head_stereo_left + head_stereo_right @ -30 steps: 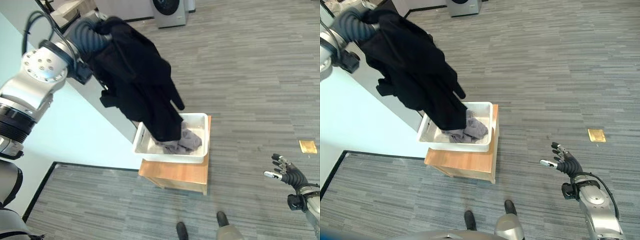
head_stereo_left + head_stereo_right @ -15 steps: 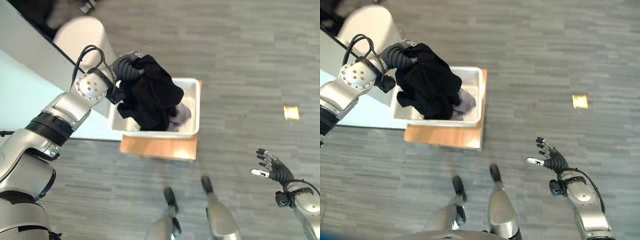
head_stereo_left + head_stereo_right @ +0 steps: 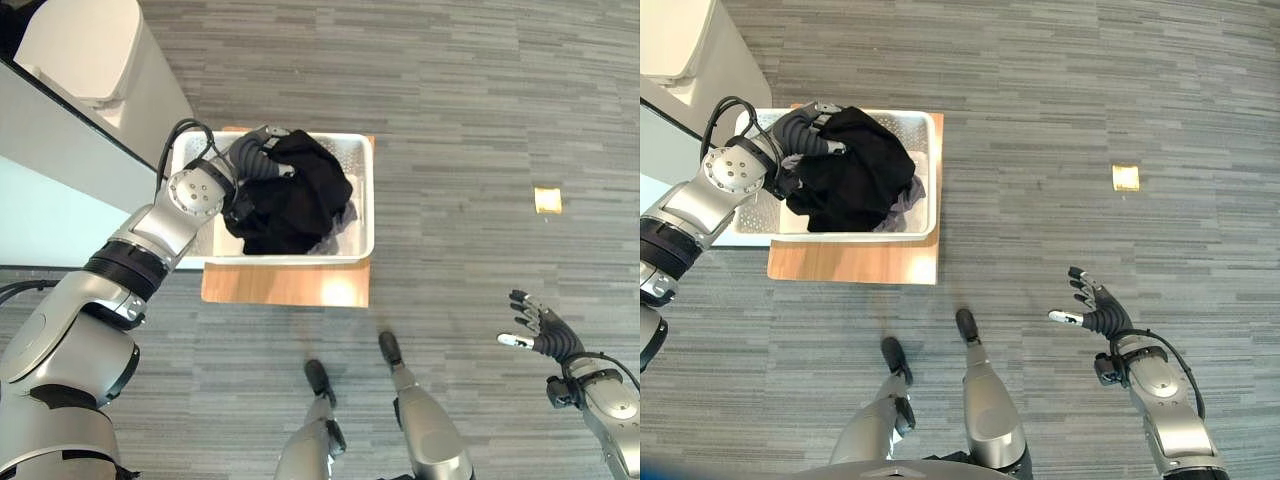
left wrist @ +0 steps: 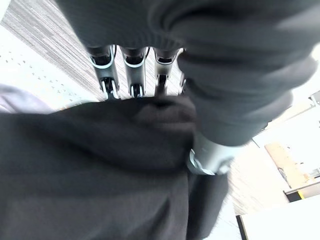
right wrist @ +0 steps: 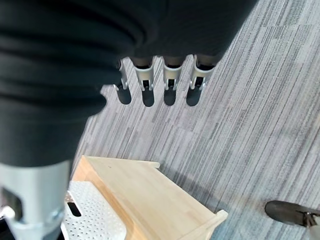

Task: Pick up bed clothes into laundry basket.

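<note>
Left robot hand [image 4: 131, 70] reaching down into the laundry basket [image 3: 365, 200], arm bent at the elbow and angled in from the lower left, dark ribbed wrist cover lying along the basket's far rim. Fingers [image 4: 107, 75] running straight down onto the black garment [image 3: 295, 200], tips sunk behind a fold of the cloth; impossible to tell whether curled on it or loose.

Right robot hand [image 3: 1095, 312] held out low over the grey plank floor [image 3: 480, 120], well apart from the basket, fingers spread and straight, thumb out to the side, holding nothing. Same straight row of dark-tipped fingers seen in the right wrist view, over bare floor.

One white perforated laundry basket, sitting on one low wooden table [image 3: 285, 285]. Inside the basket: one black garment heaped across the middle and left part, and one grey piece of cloth [image 3: 345, 215] peeking out beneath it toward the right wall. Black garment fully within the basket's rim, piled higher than the walls.

One small yellow square tag [image 3: 547, 200] lying on the floor, well off to the right. One pale rounded bin [image 3: 90, 45] standing beyond the basket at upper left.
</note>
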Available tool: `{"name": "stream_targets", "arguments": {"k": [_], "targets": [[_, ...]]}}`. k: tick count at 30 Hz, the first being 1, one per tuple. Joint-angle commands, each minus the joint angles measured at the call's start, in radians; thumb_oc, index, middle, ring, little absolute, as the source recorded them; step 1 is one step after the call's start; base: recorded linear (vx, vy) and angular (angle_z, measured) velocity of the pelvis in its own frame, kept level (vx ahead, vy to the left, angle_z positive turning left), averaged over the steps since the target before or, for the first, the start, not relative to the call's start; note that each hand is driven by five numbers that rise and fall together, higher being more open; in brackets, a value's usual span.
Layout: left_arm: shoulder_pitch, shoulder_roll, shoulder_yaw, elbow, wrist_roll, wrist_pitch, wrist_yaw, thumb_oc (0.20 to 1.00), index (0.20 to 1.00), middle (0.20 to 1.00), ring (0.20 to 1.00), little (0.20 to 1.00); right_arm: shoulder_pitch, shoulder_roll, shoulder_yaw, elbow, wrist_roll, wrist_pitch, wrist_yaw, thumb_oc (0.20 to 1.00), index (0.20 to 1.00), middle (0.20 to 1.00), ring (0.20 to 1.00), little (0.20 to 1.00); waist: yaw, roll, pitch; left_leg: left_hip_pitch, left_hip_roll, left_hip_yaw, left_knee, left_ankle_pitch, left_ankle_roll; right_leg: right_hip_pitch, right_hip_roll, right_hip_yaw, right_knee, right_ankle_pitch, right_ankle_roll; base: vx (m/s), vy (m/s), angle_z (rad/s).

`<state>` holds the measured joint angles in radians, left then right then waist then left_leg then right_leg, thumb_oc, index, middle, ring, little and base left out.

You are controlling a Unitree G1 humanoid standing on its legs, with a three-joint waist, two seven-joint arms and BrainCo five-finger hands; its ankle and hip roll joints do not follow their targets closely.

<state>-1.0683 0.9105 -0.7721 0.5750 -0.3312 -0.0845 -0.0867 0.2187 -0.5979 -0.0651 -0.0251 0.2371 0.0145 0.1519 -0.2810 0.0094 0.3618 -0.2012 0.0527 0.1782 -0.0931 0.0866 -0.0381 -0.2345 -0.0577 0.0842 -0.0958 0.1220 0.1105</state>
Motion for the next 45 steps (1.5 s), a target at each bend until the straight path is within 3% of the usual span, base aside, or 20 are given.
{"name": "stream_targets", "arguments": {"k": [1, 6, 9, 10, 12, 13, 14, 15, 16, 18, 19, 21, 22, 23, 27, 32, 41, 43, 44, 45], "targets": [[-0.076, 0.052, -0.006, 0.05, 0.055, -0.021, -0.048, 1.0, 1.0, 1.0, 1.0, 1.0, 0.033, -0.038, -0.037, -0.027, -0.012, -0.025, -0.002, 1.0, 1.0, 1.0, 1.0, 1.0, 0.03, -0.01, -0.054, 0.047, 0.011, -0.035, 0.006, -0.045, -0.052, 0.003, -0.036, -0.071, 0.009, -0.038, 0.073, 0.0, 0.0, 0.0], [-0.169, 0.266, -0.19, -0.146, 0.068, -0.034, -0.129, 1.0, 1.0, 1.0, 1.0, 1.0, 0.054, -0.089, -0.065, -0.045, -0.023, -0.012, 0.031, 1.0, 1.0, 1.0, 1.0, 1.0, 0.055, 0.022, -0.072, 0.083, 0.005, -0.042, 0.006, -0.056, -0.052, 0.048, -0.046, -0.093, 0.009, -0.052, 0.078, 0.02, 0.01, 0.0], [-0.165, 0.335, -0.21, -0.206, 0.045, -0.039, -0.141, 1.0, 1.0, 1.0, 1.0, 1.0, 0.059, -0.107, -0.067, -0.05, -0.023, -0.012, 0.046, 1.0, 1.0, 1.0, 1.0, 1.0, 0.067, 0.023, -0.086, 0.09, 0.004, -0.045, 0.006, -0.055, -0.053, 0.058, -0.049, -0.103, 0.009, -0.052, 0.079, 0.02, 0.004, 0.08], [-0.135, 0.369, -0.188, -0.238, 0.021, -0.044, -0.141, 1.0, 1.0, 1.0, 1.0, 1.0, 0.058, -0.117, -0.064, -0.053, -0.023, -0.01, 0.053, 1.0, 1.0, 1.0, 1.0, 1.0, 0.074, 0.024, -0.092, 0.096, 0.004, -0.046, 0.006, -0.056, -0.054, 0.067, -0.05, -0.108, 0.009, -0.055, 0.079, 0.03, 0.01, 0.27], [0.116, 0.391, 0.078, -0.33, -0.249, -0.055, -0.109, 1.0, 1.0, 1.0, 1.0, 1.0, 0.044, -0.124, -0.044, -0.065, -0.018, -0.009, 0.065, 1.0, 1.0, 1.0, 1.0, 1.0, 0.102, 0.02, -0.113, 0.115, 0.004, -0.049, 0.006, -0.059, -0.056, 0.091, -0.051, -0.123, 0.009, -0.062, 0.078, 0.03, 0.003, 0.13], [0.367, 0.336, 0.329, -0.402, -0.403, -0.055, -0.094, 1.0, 1.0, 1.0, 1.0, 1.0, 0.048, -0.097, -0.055, -0.073, -0.022, -0.011, 0.062, 1.0, 1.0, 1.0, 1.0, 1.0, 0.137, 0.009, -0.128, 0.126, 0.006, -0.055, 0.006, -0.062, -0.055, 0.104, -0.052, -0.133, 0.009, -0.068, 0.074, 0.0, 0.0, 0.0], [0.424, 0.336, 0.382, -0.42, -0.399, -0.052, -0.094, 1.0, 1.0, 1.0, 1.0, 1.0, 0.044, -0.112, -0.045, -0.074, -0.022, -0.01, 0.062, 1.0, 1.0, 1.0, 1.0, 1.0, 0.122, 0.018, -0.131, 0.126, 0.006, -0.055, 0.006, -0.062, -0.055, 0.104, -0.052, -0.133, 0.009, -0.068, 0.074, 0.04, -0.012, 0.05], [0.732, 0.197, 0.689, -0.496, -0.478, -0.07, -0.038, 1.0, 1.0, 1.0, 1.0, 1.0, 0.04, -0.068, -0.072, -0.092, -0.03, -0.013, 0.049, 1.0, 1.0, 1.0, 1.0, 1.0, 0.155, 0.009, -0.144, 0.145, 0.007, -0.06, 0.006, -0.071, -0.052, 0.128, -0.052, -0.144, 0.009, -0.079, 0.069, 0.05, -0.002, 0.19], [0.87, 0.11, 0.815, -0.547, -0.486, -0.075, -0.022, 1.0, 1.0, 1.0, 1.0, 1.0, 0.043, -0.042, -0.085, -0.098, -0.034, -0.014, 0.039, 1.0, 1.0, 1.0, 1.0, 1.0, 0.16, 0.006, -0.154, 0.153, 0.007, -0.062, 0.006, -0.075, -0.05, 0.138, -0.051, -0.145, 0.009, -0.085, 0.066, 0.06, -0.006, 0.17], [1.122, -0.128, 0.989, -0.656, -0.361, -0.075, 0.045, 1.0, 1.0, 1.0, 1.0, 1.0, 0.042, 0.037, -0.135, -0.105, -0.066, -0.006, 0.007, 1.0, 1.0, 1.0, 1.0, 1.0, 0.181, -0.005, -0.182, 0.17, 0.007, -0.074, 0.006, -0.083, -0.044, 0.168, -0.05, -0.151, 0.009, -0.1, 0.054, 0.06, -0.004, 0.1], [1.135, -0.133, 0.997, -0.666, -0.357, -0.07, 0.047, 1.0, 1.0, 1.0, 1.0, 1.0, 0.043, 0.034, -0.131, -0.108, -0.066, -0.005, 0.007, 1.0, 1.0, 1.0, 1.0, 1.0, 0.176, -0.004, -0.183, 0.171, 0.007, -0.074, 0.006, -0.084, -0.044, 0.169, -0.05, -0.152, 0.009, -0.101, 0.054, 0.07, 0.007, 0.31], [1.341, -0.404, 1.107, -0.726, -0.299, -0.059, 0.069, 1.0, 1.0, 1.0, 1.0, 1.0, 0.041, 0.15, -0.19, -0.139, -0.034, 0.007, -0.027, 1.0, 1.0, 1.0, 1.0, 1.0, 0.212, -0.004, -0.217, 0.211, -0.001, -0.09, 0.006, -0.105, -0.03, 0.229, -0.055, -0.169, 0.009, -0.123, 0.039, 0.08, 0.036, 0.45], [1.402, -0.463, 1.134, -0.736, -0.232, -0.052, 0.064, 1.0, 1.0, 1.0, 1.0, 1.0, 0.044, 0.182, -0.202, -0.17, -0.007, 0.002, -0.024, 1.0, 1.0, 1.0, 1.0, 1.0, 0.225, -0.001, -0.228, 0.226, -0.004, -0.101, 0.006, -0.111, -0.025, 0.248, -0.058, -0.176, 0.01, -0.133, 0.034, 0.05, 0.04, 0.12], [1.406, -0.466, 1.135, -0.741, -0.229, -0.05, 0.064, 1.0, 1.0, 1.0, 1.0, 1.0, 0.047, 0.181, -0.202, -0.172, -0.006, 0.003, -0.024, 1.0, 1.0, 1.0, 1.0, 1.0, 0.223, 0.0, -0.228, 0.228, -0.005, -0.102, 0.006, -0.112, -0.025, 0.251, -0.058, -0.178, 0.01, -0.134, 0.034, 0.01, 0.039, 0.03], [1.426, -0.677, 1.065, -0.694, -0.225, -0.049, 0.123, 1.0, 1.0, 1.0, 1.0, 1.0, 0.031, 0.288, -0.064, -0.12, 0.168, -0.017, -0.024, 1.0, 1.0, 1.0, 1.0, 1.0, 0.264, -0.005, -0.237, 0.25, -0.015, -0.129, 0.006, -0.113, -0.012, 0.292, -0.072, -0.211, 0.016, -0.147, 0.026, -0.02, 0.016, 0.2], [1.4, -0.677, 0.982, -0.713, -0.193, -0.05, 0.15, 1.0, 1.0, 1.0, 1.0, 1.0, -0.006, 0.289, 0.043, -0.166, 0.275, -0.034, 0.022, 1.0, 1.0, 1.0, 1.0, 1.0, 0.302, -0.009, -0.229, 0.25, -0.024, -0.155, 0.006, -0.107, -0.006, 0.303, -0.083, -0.244, 0.027, -0.149, 0.031, -0.03, 0.007, 0.13], [1.41, -0.671, 0.961, -0.706, -0.175, -0.06, 0.167, 1.0, 1.0, 1.0, 1.0, 1.0, -0.001, 0.306, 0.04, -0.166, 0.215, -0.078, -0.038, 1.0, 1.0, 1.0, 1.0, 1.0, 0.326, -0.01, -0.226, 0.242, -0.042, -0.171, 0.006, -0.114, 0.006, 0.301, -0.107, -0.267, 0.036, -0.144, 0.051, 0.01, 0.035, 0.07], [1.364, -0.654, 0.962, -0.722, -0.169, -0.076, 0.189, 1.0, 1.0, 1.0, 1.0, 1.0, -0.014, 0.303, 0.032, -0.14, 0.209, -0.082, -0.05, 1.0, 1.0, 1.0, 1.0, 1.0, 0.34, -0.008, -0.216, 0.236, -0.051, -0.2, 0.017, -0.117, 0.022, 0.248, -0.135, -0.266, 0.174, -0.166, 0.057, -0.04, 0.124, 0.06], [1.344, -0.655, 0.947, -0.725, -0.176, -0.079, 0.198, 1.0, 1.0, 1.0, 1.0, 1.0, -0.017, 0.301, 0.024, -0.135, 0.205, -0.086, -0.06, 1.0, 1.0, 1.0, 1.0, 1.0, 0.347, 0.0, -0.202, 0.243, -0.066, -0.242, 0.032, -0.124, 0.05, 0.185, -0.173, -0.263, 0.381, -0.135, 0.057, -0.03, 0.179, 0.09], [1.336, -0.656, 0.947, -0.725, -0.173, -0.083, 0.204, 1.0, 1.0, 1.0, 1.0, 1.0, -0.03, 0.303, 0.023, -0.141, 0.197, -0.09, -0.065, 1.0, 1.0, 1.0, 1.0, 1.0, 0.348, 0.016, -0.171, 0.27, -0.079, -0.293, 0.05, -0.14, 0.08, 0.107, -0.207, -0.25, 0.617, -0.042, 0.038, 0.01, -0.004, 1.06]]}}
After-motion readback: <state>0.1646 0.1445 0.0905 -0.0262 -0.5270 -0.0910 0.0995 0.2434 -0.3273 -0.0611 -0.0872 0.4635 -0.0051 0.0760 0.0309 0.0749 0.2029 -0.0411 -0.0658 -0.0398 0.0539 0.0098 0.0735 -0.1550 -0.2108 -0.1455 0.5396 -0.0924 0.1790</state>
